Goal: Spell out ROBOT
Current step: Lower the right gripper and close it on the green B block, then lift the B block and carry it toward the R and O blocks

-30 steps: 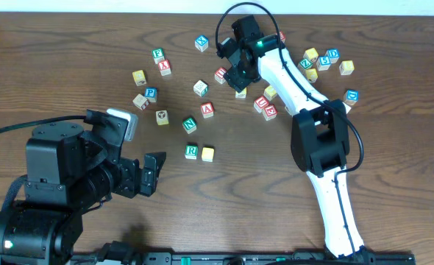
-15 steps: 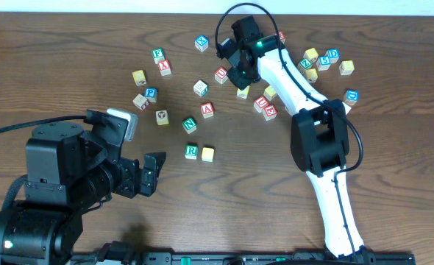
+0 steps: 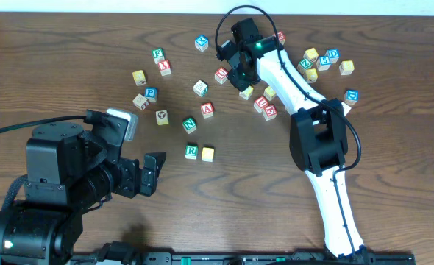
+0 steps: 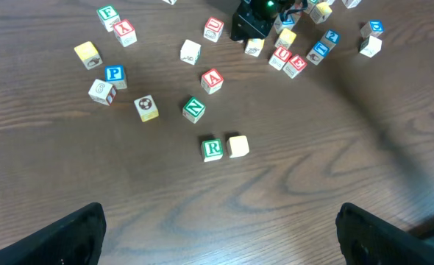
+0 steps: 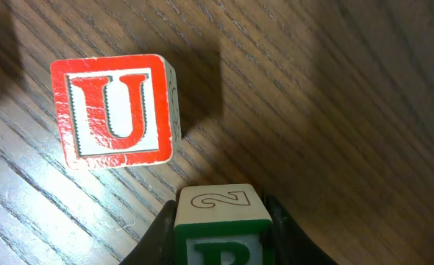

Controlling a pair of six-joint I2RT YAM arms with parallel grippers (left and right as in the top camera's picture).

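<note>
My right gripper (image 5: 222, 221) is shut on a cube with a green B (image 5: 221, 246) on the near face and a 2 on top. It stands on the table just below a red U cube (image 5: 115, 109). In the overhead view that gripper (image 3: 239, 76) sits at the back centre and hides the B cube. The green R cube (image 3: 192, 151) and a yellow cube (image 3: 207, 153) lie side by side mid-table, also seen by the left wrist as the R cube (image 4: 212, 149) and the yellow cube (image 4: 238, 146). My left gripper (image 4: 221, 235) hangs open and empty near the front.
A green N cube (image 3: 189, 125) and a red A cube (image 3: 207, 110) lie just behind the R. Several other letter cubes are scattered at back left (image 3: 158, 54) and back right (image 3: 332, 54). A cream cube (image 3: 246, 93) lies against the right arm.
The right gripper's jaws have closed onto the B cube. The cream cube beside it has slid a little to the right. The left arm has stayed still.
</note>
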